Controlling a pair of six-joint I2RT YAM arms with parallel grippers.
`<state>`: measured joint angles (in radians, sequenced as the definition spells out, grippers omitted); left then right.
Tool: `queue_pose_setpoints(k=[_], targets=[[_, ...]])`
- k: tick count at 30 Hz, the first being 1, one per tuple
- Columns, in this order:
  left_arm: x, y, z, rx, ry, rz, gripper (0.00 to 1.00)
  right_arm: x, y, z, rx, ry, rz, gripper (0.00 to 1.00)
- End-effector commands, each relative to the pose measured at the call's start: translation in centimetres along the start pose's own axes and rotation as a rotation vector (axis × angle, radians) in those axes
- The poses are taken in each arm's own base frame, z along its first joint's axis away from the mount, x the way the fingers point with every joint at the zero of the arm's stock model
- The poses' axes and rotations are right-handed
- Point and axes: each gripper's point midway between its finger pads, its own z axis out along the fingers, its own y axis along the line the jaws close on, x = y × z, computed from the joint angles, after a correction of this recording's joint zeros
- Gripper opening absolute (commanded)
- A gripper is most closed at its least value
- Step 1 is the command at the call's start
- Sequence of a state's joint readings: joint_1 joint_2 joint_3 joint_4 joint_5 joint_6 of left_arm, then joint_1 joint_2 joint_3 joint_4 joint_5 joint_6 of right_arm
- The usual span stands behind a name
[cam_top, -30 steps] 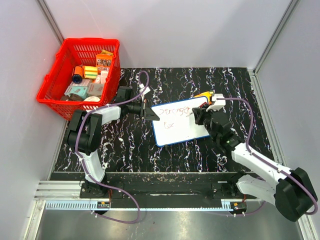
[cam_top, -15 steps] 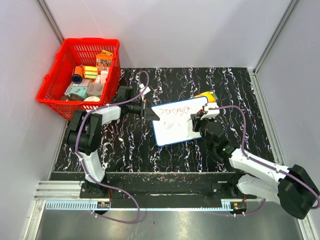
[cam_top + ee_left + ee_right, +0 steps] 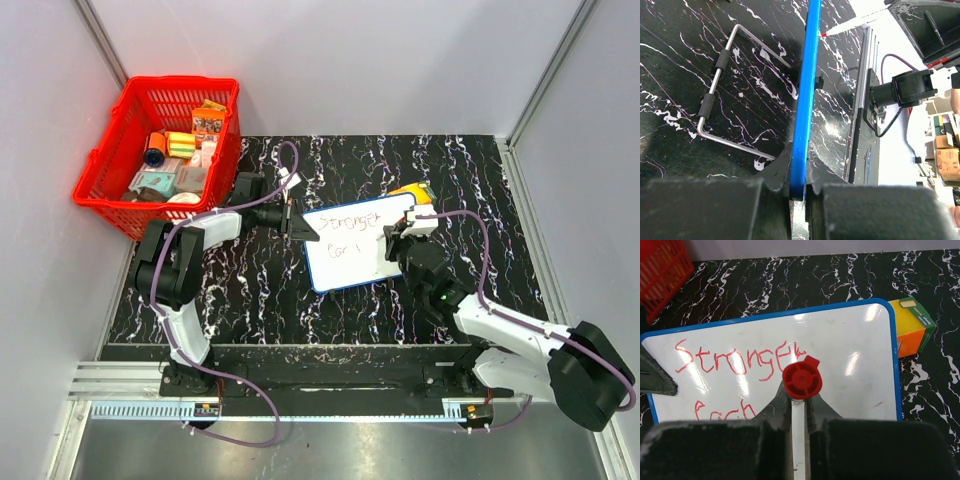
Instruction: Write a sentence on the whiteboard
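Red strokes of the sentence (image 3: 735, 357) partly fill the whiteboard (image 3: 360, 245) on the table (image 3: 250, 290), its edge pinched by the left claw (image 3: 797, 172). Right claw (image 3: 800, 400), clamped around the marker (image 3: 801, 377), should press lightly, extending the second line.

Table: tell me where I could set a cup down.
Bare table lies behind the whiteboard, left and right of the orange box; also the near strip before the arm bases. Crowded: whiteboard edges, where left pincer clamps and right pincer holds the marker.
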<state>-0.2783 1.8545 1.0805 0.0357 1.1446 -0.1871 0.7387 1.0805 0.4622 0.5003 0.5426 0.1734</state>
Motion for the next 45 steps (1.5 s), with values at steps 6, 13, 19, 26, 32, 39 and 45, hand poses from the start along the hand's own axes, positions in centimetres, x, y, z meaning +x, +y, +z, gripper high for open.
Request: queue_pose_setpoints(k=[6, 13, 19, 26, 32, 39, 45], targets=[[2.5, 6.1, 0.5, -0.259, 0.056, 0.060, 0.00, -1.5, 0.1, 0.7, 0.033, -0.045, 0.029, 0.00], [2.6, 6.1, 0.5, -0.261, 0.058, 0.061, 0.00, -1.2, 0.6, 1.0, 0.022, -0.034, 0.026, 0.00], [2.6, 6.1, 0.6, -0.260, 0.060, 0.060, 0.00, -1.2, 0.9, 1.2, 0.007, -0.030, 0.027, 0.00], [2.6, 6.1, 0.6, -0.260, 0.060, 0.064, 0.00, -1.0, 1.8, 1.2, -0.035, -0.018, 0.033, 0.00], [2.6, 6.1, 0.6, -0.260, 0.061, 0.062, 0.00, -0.2, 2.0, 1.1, -0.051, 0.014, 0.029, 0.00], [2.6, 6.1, 0.6, -0.260, 0.062, 0.062, 0.00, 0.9, 1.8, 0.8, -0.049, 0.054, 0.024, 0.00], [2.7, 6.1, 0.7, -0.260, 0.066, 0.059, 0.00, 1.1, 1.5, 0.5, -0.047, 0.059, 0.023, 0.00]])
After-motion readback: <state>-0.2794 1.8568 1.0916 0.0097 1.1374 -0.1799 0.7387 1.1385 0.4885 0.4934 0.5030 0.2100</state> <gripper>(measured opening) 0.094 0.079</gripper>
